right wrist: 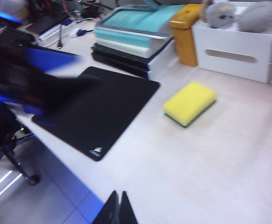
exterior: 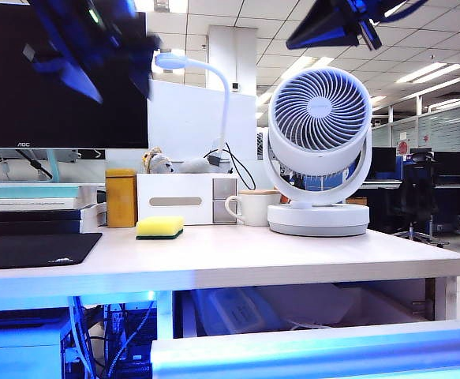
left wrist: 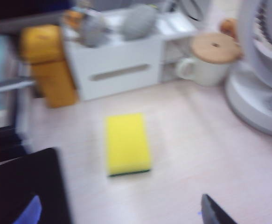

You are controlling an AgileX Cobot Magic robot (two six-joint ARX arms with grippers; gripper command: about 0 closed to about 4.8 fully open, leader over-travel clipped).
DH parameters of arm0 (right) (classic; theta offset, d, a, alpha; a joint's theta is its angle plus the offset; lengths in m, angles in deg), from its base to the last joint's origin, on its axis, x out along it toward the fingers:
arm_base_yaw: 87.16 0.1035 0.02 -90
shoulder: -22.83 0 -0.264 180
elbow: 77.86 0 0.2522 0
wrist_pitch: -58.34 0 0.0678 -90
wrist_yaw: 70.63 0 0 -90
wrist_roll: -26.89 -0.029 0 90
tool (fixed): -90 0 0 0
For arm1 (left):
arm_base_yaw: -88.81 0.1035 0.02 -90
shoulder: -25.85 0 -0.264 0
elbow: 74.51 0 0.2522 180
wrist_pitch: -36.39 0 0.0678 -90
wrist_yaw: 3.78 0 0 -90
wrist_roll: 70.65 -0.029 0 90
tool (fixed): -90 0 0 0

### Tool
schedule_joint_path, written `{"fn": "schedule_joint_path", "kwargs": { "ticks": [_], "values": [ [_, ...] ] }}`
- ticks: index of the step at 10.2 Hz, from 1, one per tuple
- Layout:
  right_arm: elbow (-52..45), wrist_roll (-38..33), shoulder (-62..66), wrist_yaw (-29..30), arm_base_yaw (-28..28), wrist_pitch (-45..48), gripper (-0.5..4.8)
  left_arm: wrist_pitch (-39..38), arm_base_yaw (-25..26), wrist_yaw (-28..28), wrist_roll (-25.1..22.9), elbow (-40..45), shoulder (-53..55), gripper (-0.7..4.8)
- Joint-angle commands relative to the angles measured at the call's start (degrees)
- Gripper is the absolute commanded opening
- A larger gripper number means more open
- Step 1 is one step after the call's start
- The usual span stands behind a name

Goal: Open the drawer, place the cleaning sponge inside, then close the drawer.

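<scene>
Hands hover above sponge (left wrist: 127, 143): left (left wrist: 122, 217) spread, right (right wrist: 118, 210) closed, empty.

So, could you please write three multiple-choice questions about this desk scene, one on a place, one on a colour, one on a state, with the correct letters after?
1. Where does the cleaning sponge lie?
A. on the desk top, in front of the white organizer box
B. inside the drawer
C. on the black mouse pad

2. What colour is the top face of the sponge?
A. pink
B. yellow
C. white

3. How is the right gripper?
A. open wide
B. shut on the sponge
C. shut, holding nothing

Answers: 1 A, the exterior view shows the sponge flat on the bare desk before the box. 2 B, all views show yellow foam over a dark green layer. 3 C, the right wrist view shows its fingers pressed together, far from the sponge; the left gripper hangs open above the sponge.
</scene>
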Motion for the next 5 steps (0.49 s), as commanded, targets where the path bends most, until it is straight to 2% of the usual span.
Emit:
{"fn": "schedule_joint_path", "kwargs": {
  "ticks": [1,2,3,5],
  "values": [
    [0.4,0.2,-3.4,0.2,1.6,-0.6,-0.01,14.2,0.4,-0.2,0.0,-0.5,10.9,4.79],
    [0.4,0.2,-3.9,0.2,1.6,-2.8,-0.01,15.4,1.3,0.2,0.0,-5.8,18.9,4.79],
    [0.4,0.2,-4.0,0.2,1.6,-3.4,-0.01,15.5,1.5,0.0,0.0,-7.9,21.3,4.79],
    [0.4,0.2,-4.0,0.3,1.6,-4.3,-0.01,14.6,2.6,1.4,0.0,-17.9,31.0,4.79]
  ]
}}
